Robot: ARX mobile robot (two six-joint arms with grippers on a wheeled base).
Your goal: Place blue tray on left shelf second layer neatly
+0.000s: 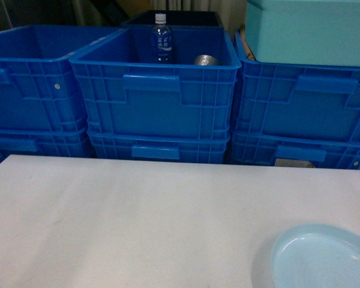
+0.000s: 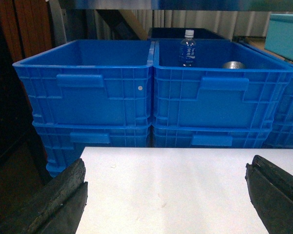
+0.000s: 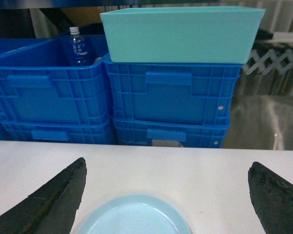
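Observation:
The pale blue tray (image 1: 324, 258) lies flat on the white table (image 1: 138, 216) at its near right corner, cut off by the frame. In the right wrist view the blue tray (image 3: 134, 217) sits low between the dark fingers of my right gripper (image 3: 168, 163), which is open and not touching it. My left gripper (image 2: 167, 163) is open over bare table, holding nothing. Neither gripper shows in the head view. A dark blue beam (image 2: 161, 4) crosses the top of the left wrist view; I cannot tell which layer of the left shelf it belongs to.
Deep blue ribbed crates (image 1: 156, 96) are stacked two high in a row just behind the table's far edge. The middle crate holds a water bottle (image 1: 161, 39) and a metal can (image 1: 205, 60). A big teal box (image 1: 309, 30) rests on the right crate.

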